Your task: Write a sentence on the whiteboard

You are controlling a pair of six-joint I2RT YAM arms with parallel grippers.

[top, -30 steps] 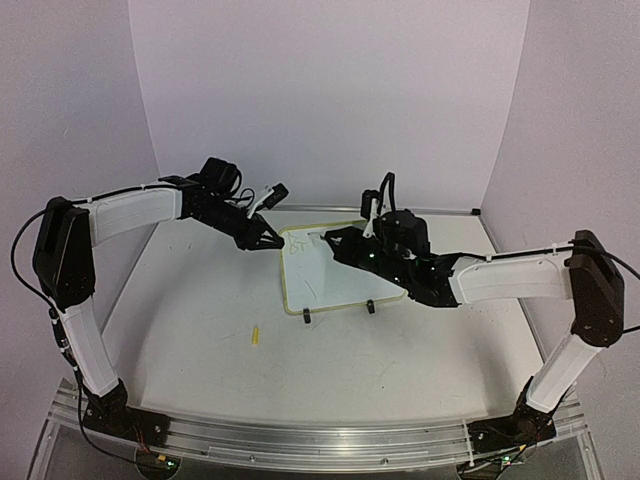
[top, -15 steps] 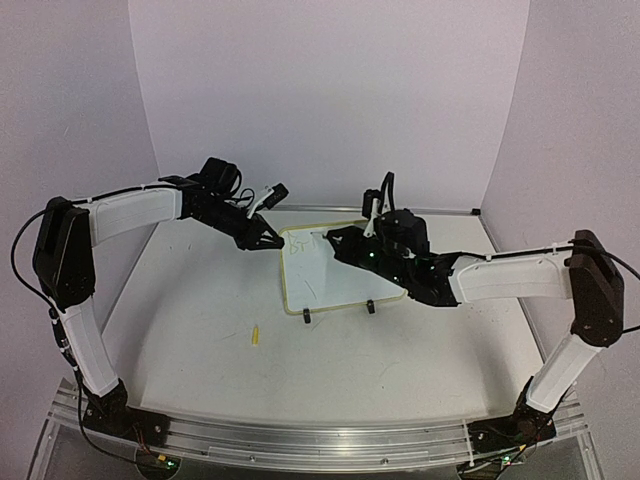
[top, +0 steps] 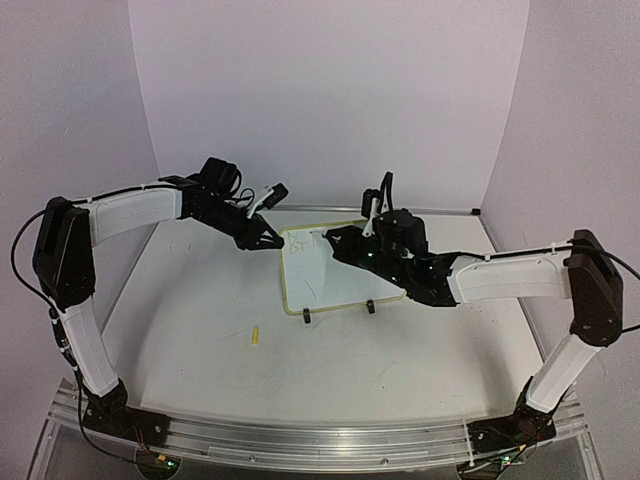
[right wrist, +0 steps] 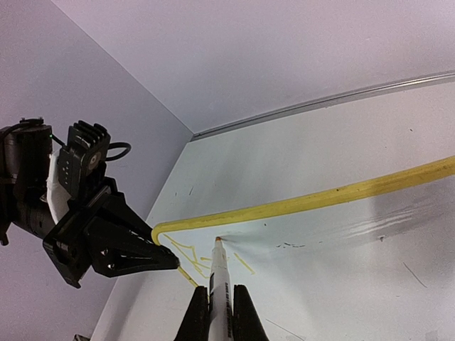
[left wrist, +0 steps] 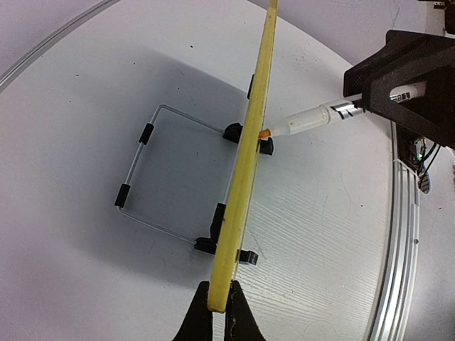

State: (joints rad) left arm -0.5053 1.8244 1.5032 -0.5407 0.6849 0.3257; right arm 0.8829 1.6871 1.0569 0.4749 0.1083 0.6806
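Left gripper pinches the board at its 10 o'clock corner, right gripper pinches the marker; excess tip pressure may push the board loose

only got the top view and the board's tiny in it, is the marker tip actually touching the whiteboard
observer: Yes, the left wrist view shows the orange tip of the marker against the whiteboard.
operator: is the board held or free
observer: Held. The left gripper is shut on its yellow edge.
operator: any ink down yet
observer: The right wrist view shows a few yellow strokes near the corner, beside the tip.
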